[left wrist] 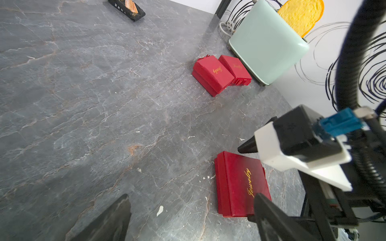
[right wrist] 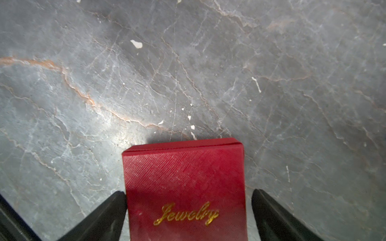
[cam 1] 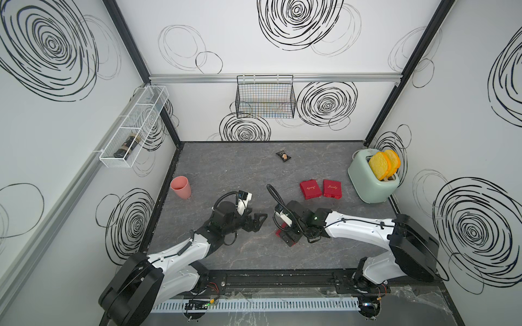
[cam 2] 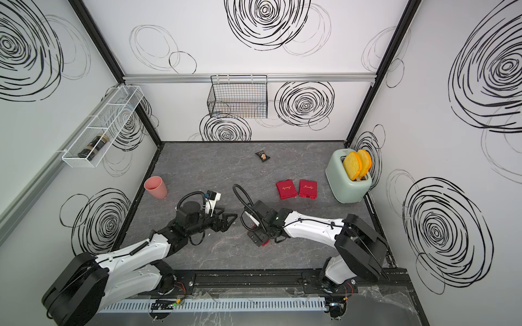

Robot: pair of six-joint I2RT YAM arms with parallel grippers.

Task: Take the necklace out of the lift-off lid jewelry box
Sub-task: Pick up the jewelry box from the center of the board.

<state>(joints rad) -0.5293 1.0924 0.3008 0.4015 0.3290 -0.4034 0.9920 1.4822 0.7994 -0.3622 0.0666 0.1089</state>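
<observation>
In both top views your right gripper (cam 1: 289,237) (cam 2: 257,237) is hiding most of the jewelry box (cam 1: 278,233) (cam 2: 264,244), with only its red corners peeking out. The right wrist view is giving you what they lack. There the lid (right wrist: 183,167) is sitting shut between spread fingers (right wrist: 108,208), one right at its side and the other just off it. The necklace is showing in no view.

The gold "Jewelry" lettering is running from finger to finger, but you cannot tell which side of the box is longer. The box is lying flat on the table (cam 1: 226,175), near the front middle and askew to the edges.

Your left gripper (cam 1: 259,221) (left wrist: 191,196) is hanging spread and empty near it. The left wrist view is also catching two other red boxes (left wrist: 211,75) beside the toaster (left wrist: 265,48), close together.
</observation>
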